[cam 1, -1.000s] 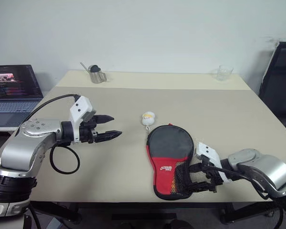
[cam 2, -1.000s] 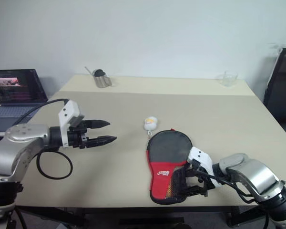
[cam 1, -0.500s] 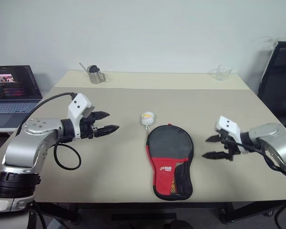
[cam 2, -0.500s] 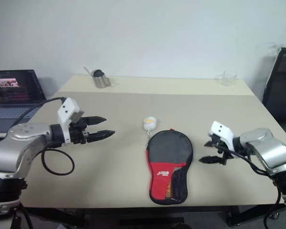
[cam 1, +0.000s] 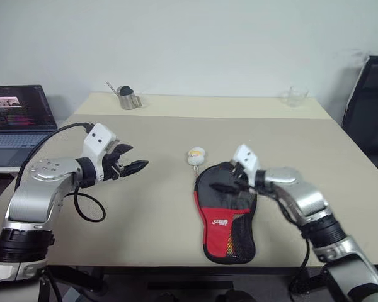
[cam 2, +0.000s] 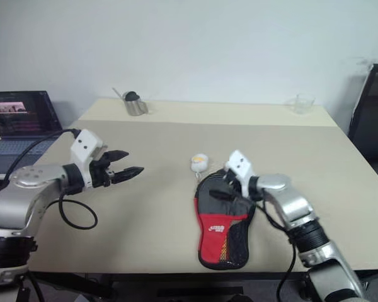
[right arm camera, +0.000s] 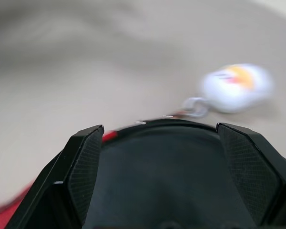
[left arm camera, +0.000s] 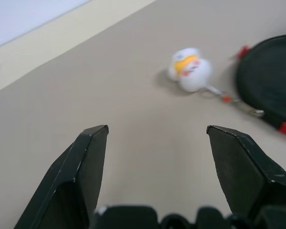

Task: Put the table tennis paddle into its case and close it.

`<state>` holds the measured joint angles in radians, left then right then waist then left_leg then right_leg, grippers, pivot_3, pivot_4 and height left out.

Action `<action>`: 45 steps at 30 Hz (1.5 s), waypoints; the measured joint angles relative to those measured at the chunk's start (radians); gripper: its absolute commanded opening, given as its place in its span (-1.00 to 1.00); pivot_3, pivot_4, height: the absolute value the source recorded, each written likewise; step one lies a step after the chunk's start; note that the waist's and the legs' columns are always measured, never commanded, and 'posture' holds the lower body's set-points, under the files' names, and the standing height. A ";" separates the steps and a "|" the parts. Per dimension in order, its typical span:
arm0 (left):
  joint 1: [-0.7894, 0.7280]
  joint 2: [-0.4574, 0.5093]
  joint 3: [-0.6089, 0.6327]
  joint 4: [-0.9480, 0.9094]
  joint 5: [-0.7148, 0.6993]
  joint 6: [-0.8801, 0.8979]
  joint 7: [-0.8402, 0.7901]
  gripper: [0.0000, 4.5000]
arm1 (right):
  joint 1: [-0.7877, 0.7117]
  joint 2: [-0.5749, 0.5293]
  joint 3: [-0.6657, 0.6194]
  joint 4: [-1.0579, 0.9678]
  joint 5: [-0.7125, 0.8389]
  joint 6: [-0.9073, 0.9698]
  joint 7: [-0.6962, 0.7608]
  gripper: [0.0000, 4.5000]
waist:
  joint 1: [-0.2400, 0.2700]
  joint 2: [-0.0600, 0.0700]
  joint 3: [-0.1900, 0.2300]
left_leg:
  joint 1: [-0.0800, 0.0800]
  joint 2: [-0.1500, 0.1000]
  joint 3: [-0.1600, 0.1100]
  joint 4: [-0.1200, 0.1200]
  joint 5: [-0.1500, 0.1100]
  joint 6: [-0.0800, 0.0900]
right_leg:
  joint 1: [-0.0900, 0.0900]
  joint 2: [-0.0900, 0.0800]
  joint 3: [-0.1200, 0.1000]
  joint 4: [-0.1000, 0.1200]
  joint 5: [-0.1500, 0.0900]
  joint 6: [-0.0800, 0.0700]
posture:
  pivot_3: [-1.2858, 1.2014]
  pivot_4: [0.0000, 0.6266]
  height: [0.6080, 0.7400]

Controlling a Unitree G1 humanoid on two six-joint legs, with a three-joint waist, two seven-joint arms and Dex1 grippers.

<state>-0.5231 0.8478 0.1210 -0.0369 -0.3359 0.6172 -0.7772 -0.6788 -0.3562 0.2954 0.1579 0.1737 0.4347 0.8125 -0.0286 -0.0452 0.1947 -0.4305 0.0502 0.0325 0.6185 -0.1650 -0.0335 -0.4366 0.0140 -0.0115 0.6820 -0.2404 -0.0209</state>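
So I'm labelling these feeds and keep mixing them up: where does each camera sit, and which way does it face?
Left and right eye views: on the head, looking forward and down over the table; both arms show, and the case.
Left wrist view: on the left arm, along the open left gripper toward the charm.
Right wrist view: on the right arm, along the open right gripper over the case.
Shared: both wrist views show the charm and the case's rounded end.
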 measured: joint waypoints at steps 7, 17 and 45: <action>-0.095 -0.059 -0.038 0.049 0.038 0.040 0.064 0.61 | 0.004 0.101 0.002 0.126 -0.065 -0.038 -0.056 0.83 | 0.005 -0.001 0.000 | -0.001 0.000 -0.002 0.006 0.000 0.000 | 0.002 0.000 -0.002 0.000 0.003 0.001 | 0.03 -0.52 1.00; -0.272 -0.187 -0.132 0.291 0.138 0.094 0.170 0.61 | 0.026 0.178 -0.069 0.185 -0.001 -0.035 -0.033 0.83 | 0.000 -0.001 0.000 | -0.001 0.001 -0.002 0.008 0.000 0.000 | 0.003 0.000 -0.001 0.000 0.004 0.002 | 0.03 -0.52 1.00; -0.495 -0.448 -0.273 0.636 0.267 0.026 0.134 0.61 | 0.032 0.080 -0.030 0.141 -0.058 0.014 0.017 0.83 | -0.004 -0.001 -0.001 | 0.004 0.000 -0.002 0.008 0.000 0.000 | 0.009 0.000 -0.001 0.000 0.004 0.002 | 0.03 -0.52 1.00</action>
<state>-1.0184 0.4001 -0.1521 0.5991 -0.0686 0.6435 -0.6430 -0.6464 -0.2759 0.2654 0.2988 0.1154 0.4483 0.8292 -0.0323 -0.0463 0.1938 -0.4270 0.0500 0.0306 0.6266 -0.1652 -0.0331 -0.4276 0.0145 -0.0127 0.6817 -0.2364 -0.0192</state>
